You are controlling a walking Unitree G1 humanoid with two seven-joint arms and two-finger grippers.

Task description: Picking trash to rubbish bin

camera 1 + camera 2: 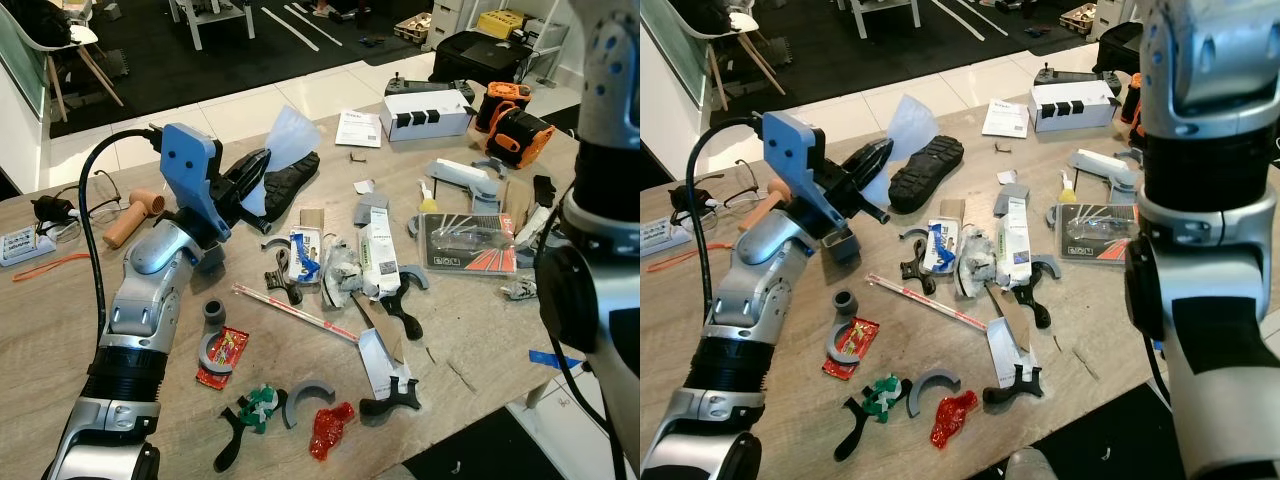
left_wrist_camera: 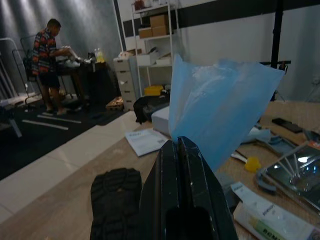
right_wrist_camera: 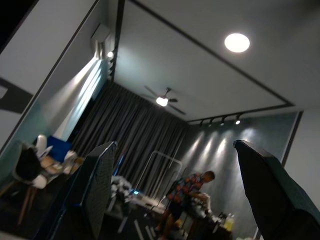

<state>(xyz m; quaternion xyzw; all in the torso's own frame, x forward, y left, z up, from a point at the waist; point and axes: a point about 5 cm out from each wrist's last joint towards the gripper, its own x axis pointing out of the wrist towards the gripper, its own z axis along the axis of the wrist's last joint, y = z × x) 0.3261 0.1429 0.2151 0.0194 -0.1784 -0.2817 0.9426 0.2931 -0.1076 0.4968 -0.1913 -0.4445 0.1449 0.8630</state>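
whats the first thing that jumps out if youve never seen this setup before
The left gripper raised above the wooden table, fingers pinched shut on a pale blue plastic bag that stands up like a flag. Beneath it lies a black shoe sole, and the middle of the table is strewn with wrappers and black clips, with a red wrapper near the front edge.

arms: silver segments, black ribbed cuffs | left wrist: blue bracket (image 1: 190,165), black cable (image 1: 88,215) | fingers (image 2: 182,200): glossy black
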